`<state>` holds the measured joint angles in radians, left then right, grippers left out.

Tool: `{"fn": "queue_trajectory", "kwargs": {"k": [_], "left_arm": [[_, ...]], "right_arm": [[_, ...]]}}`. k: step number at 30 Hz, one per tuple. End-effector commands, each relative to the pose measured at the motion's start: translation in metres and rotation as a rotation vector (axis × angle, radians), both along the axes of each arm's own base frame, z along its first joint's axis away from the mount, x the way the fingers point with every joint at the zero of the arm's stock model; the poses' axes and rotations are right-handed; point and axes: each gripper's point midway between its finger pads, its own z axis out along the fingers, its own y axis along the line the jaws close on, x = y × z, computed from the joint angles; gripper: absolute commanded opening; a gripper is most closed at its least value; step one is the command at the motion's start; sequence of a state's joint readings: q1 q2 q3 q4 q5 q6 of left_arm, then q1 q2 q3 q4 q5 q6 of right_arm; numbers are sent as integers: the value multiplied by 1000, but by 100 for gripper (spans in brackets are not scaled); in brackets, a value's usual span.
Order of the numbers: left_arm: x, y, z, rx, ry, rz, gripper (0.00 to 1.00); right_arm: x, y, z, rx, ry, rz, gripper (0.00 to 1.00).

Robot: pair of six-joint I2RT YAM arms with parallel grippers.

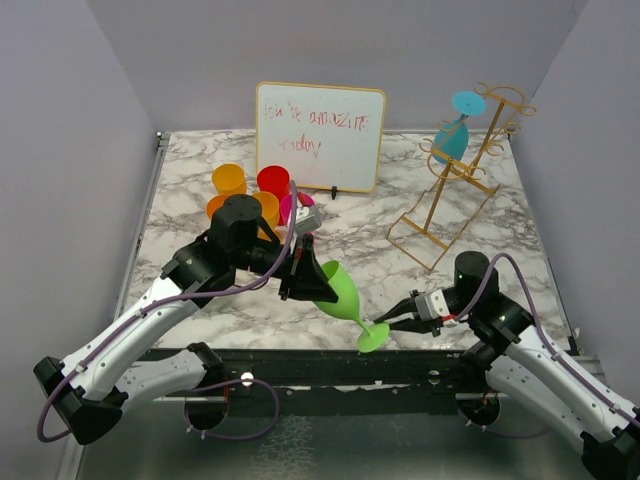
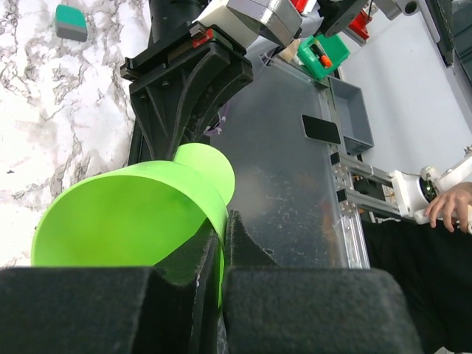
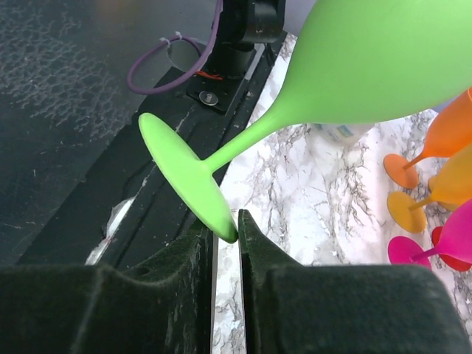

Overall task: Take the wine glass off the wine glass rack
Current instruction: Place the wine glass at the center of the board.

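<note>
A green wine glass [image 1: 335, 290] lies tilted in the air over the table's front edge, between my two grippers. My left gripper [image 1: 305, 280] is shut on the bowl's rim; in the left wrist view the green wall [image 2: 125, 214] runs between the pads of the left gripper [image 2: 221, 243]. My right gripper [image 1: 385, 322] is opening to let go of the edge of the glass's foot [image 3: 184, 177] at its fingertips [image 3: 226, 228]. The gold wire wine glass rack [image 1: 455, 190] stands at the back right, with a blue wine glass [image 1: 455, 135] hanging upside down on it.
A white dry-erase board [image 1: 320, 135] stands at the back centre. Orange [image 1: 230, 180], red [image 1: 272, 182] and pink [image 1: 295, 205] glasses stand behind the left arm; some show in the right wrist view [image 3: 442, 125]. The table's dark front rail [image 1: 330, 365] lies below the green glass.
</note>
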<state>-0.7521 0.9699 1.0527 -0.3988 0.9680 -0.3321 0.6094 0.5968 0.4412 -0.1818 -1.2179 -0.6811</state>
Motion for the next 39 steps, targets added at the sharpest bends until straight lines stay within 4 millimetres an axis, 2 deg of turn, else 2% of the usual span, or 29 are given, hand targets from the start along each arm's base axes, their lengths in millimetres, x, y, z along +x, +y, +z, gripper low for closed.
{"fn": "queue_trajectory", "kwargs": {"k": [1, 4, 6, 7, 12, 14, 16, 21, 25, 30, 35, 39], "left_arm": [[12, -3, 4, -2, -67, 46, 0], [13, -2, 5, 1, -73, 52, 0], [15, -2, 4, 10, -81, 69, 0], [17, -1, 4, 17, -83, 80, 0], [24, 2, 1, 51, -97, 132, 0], [30, 4, -3, 78, -104, 170, 0], [38, 7, -11, 120, -110, 215, 0], [56, 17, -42, 258, -86, 327, 0], [80, 30, -69, 371, -83, 489, 0], [100, 46, -93, 466, -88, 630, 0], [117, 67, -118, 564, -98, 769, 0], [133, 88, -129, 637, -124, 911, 0]], "right_arm": [[-2, -1, -3, -18, 38, -11, 23], [-2, -2, -2, -22, 40, -19, 28], [-2, -3, 0, -23, 37, -22, 40], [-3, -3, 1, -25, 35, -22, 43], [-4, -6, 5, -32, 24, -29, 47], [-3, -7, 5, -43, 19, -42, 59], [2, -9, 5, -58, 9, -81, 61], [29, -13, 8, -70, 2, -268, 61], [49, -15, 23, 4, 28, -419, 63], [70, -23, 44, 126, 102, -601, 69], [108, -44, 56, 225, 306, -902, 81], [133, -63, 58, 284, 577, -1139, 86]]}}
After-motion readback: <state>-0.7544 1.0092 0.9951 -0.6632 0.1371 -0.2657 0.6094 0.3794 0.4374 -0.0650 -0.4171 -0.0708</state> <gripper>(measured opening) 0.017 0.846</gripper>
